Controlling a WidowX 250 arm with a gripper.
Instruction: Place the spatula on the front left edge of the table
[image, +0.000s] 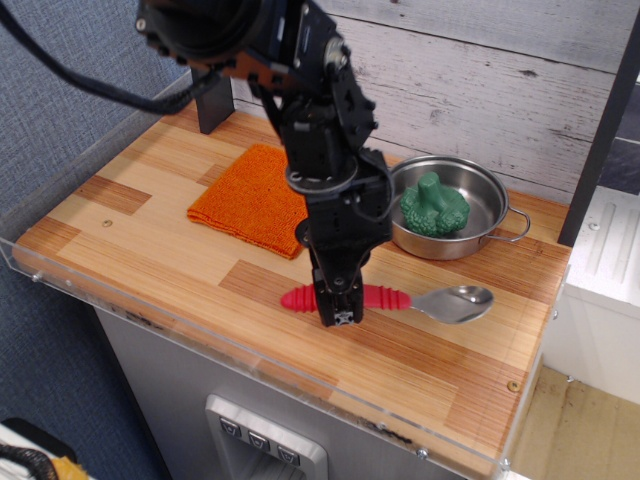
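The spatula (400, 299) has a red ribbed handle and a shiny metal head pointing right. It lies level, seemingly just above the wooden table (150, 250), in front of the pot. My black gripper (337, 308) reaches down from above and is shut on the middle of the red handle. The handle sticks out to both sides of the fingers. The table's front left edge, with its clear acrylic rim (120, 300), lies well to the left of the gripper.
An orange cloth (248, 200) lies at the middle left of the table. A metal pot (480, 222) holding a green toy vegetable (435, 205) stands at the back right. A black post (213, 100) stands at the back left.
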